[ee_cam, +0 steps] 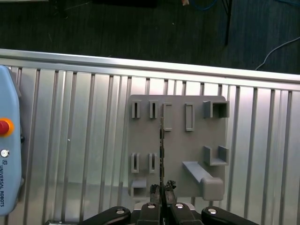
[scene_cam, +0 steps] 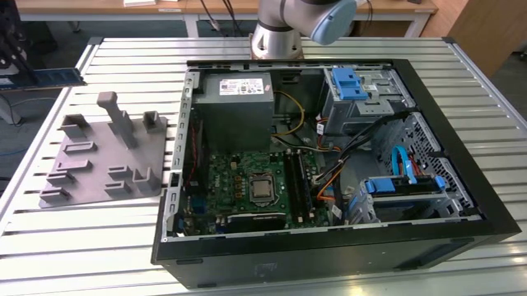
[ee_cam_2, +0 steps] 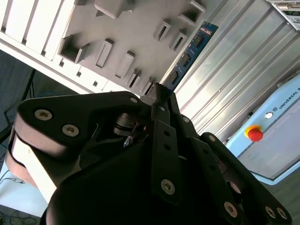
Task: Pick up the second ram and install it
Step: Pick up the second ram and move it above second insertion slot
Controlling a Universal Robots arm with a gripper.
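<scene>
My gripper (scene_cam: pixel 18 66) sits at the exterior view's far left, shut on the second ram (scene_cam: pixel 53 78), a thin blue-green stick held level in the air above and beyond the grey tray (scene_cam: pixel 103 163). In the second wrist view the ram (ee_cam_2: pixel 190 51) juts out from between the dark fingers, its dark chips showing, and the gripper (ee_cam_2: pixel 159 93) clamps it near the middle. The first wrist view looks straight down: the ram (ee_cam: pixel 161 145) appears edge-on as a thin line over the tray (ee_cam: pixel 178 140), rising from the gripper (ee_cam: pixel 161 190).
The open computer case (scene_cam: pixel 461 185) lies on the slatted metal table, with the motherboard and its black slot rails (scene_cam: pixel 298 179) inside. The arm's base (scene_cam: pixel 276 37) stands behind the case. A pale blue pendant (ee_cam: pixel 9 154) with a red button lies near the table edge.
</scene>
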